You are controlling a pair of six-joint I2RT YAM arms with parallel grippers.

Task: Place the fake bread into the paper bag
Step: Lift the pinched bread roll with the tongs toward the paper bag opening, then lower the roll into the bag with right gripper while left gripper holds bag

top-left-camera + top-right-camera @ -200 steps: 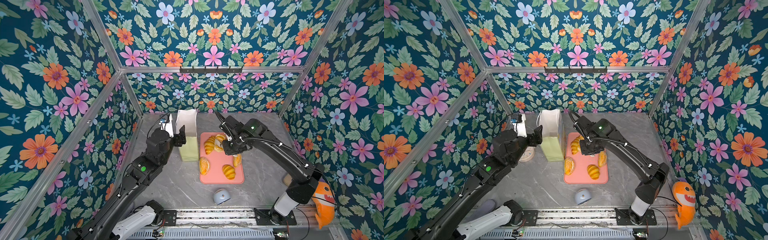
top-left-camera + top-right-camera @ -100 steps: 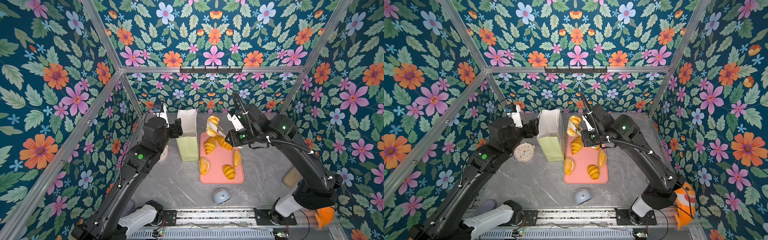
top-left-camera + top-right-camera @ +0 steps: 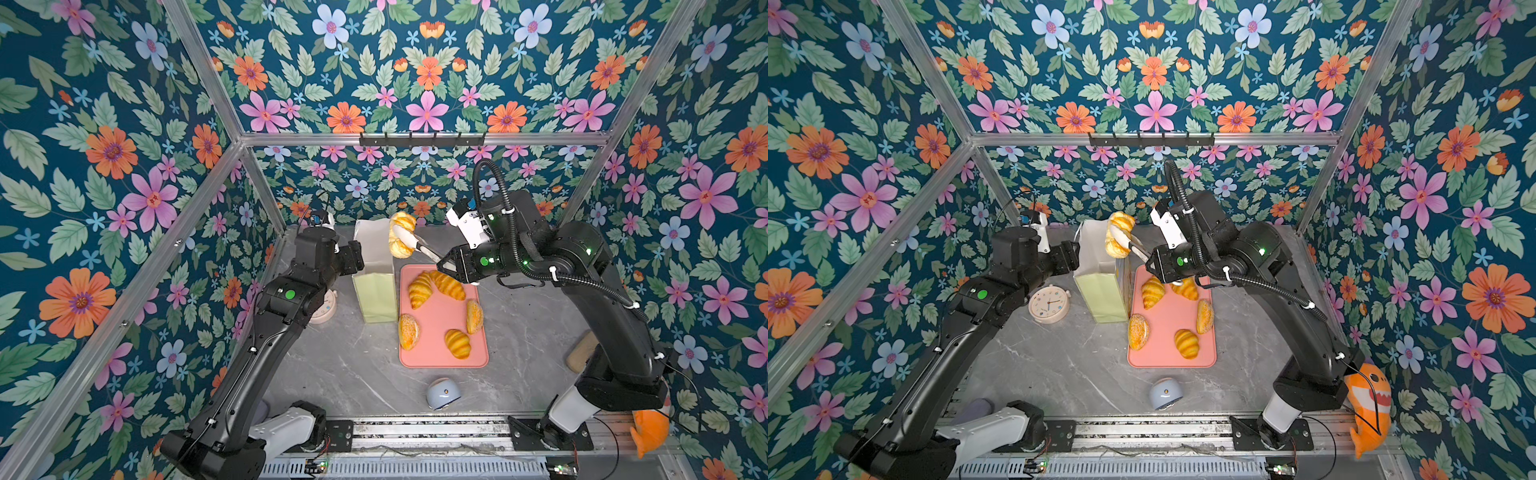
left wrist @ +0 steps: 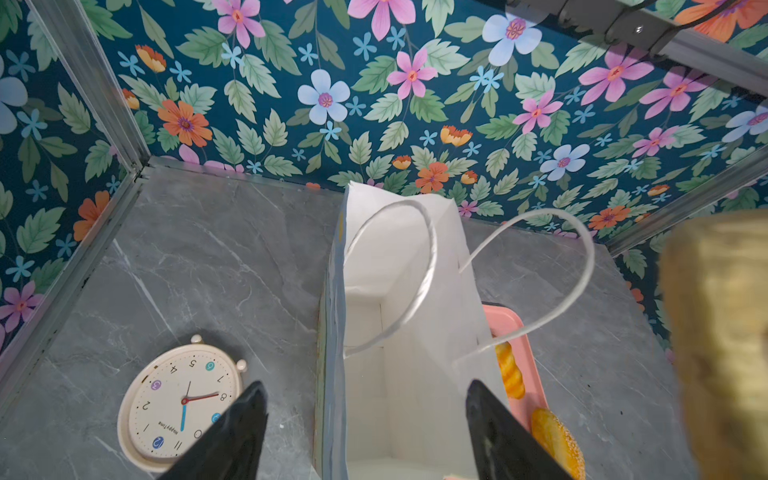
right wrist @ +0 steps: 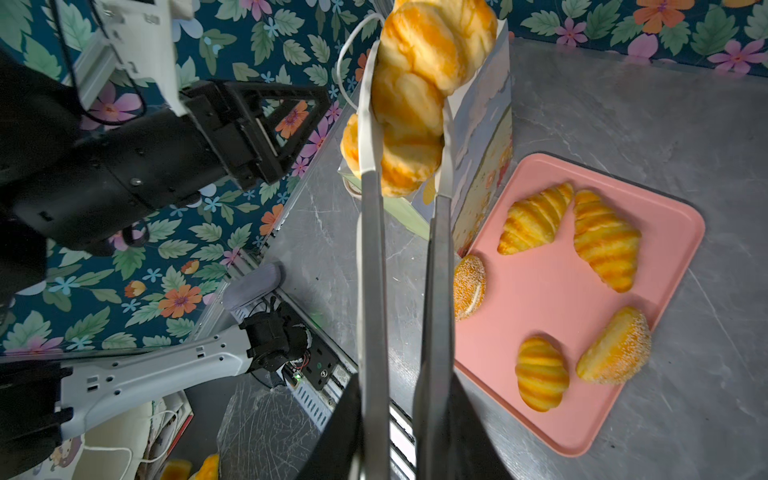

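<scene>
Fake bread: one glossy golden-brown toy pastry (image 3: 398,249) has risen off the pink tray (image 3: 440,361) to the mouth of the tall white paper bag (image 3: 374,291). We see grey metal tongs (image 5: 372,291) pinching it, squeezed by the right gripper (image 3: 444,266). The left gripper (image 4: 368,419) gapes empty beside the bag. We judge release is next.

A pink rounded-rectangle plastic tray (image 3: 436,309) lies on a grey marble-patterned tabletop (image 3: 353,365), enclosed by teal floral-print walls (image 3: 424,83). A cream round alarm clock (image 3: 1049,304) lies face-up toward the left. A pale blue dome-shaped gadget (image 3: 442,392) sits near the tray's front edge. An orange shark plush toy (image 3: 1370,409) stands at the front right corner.
</scene>
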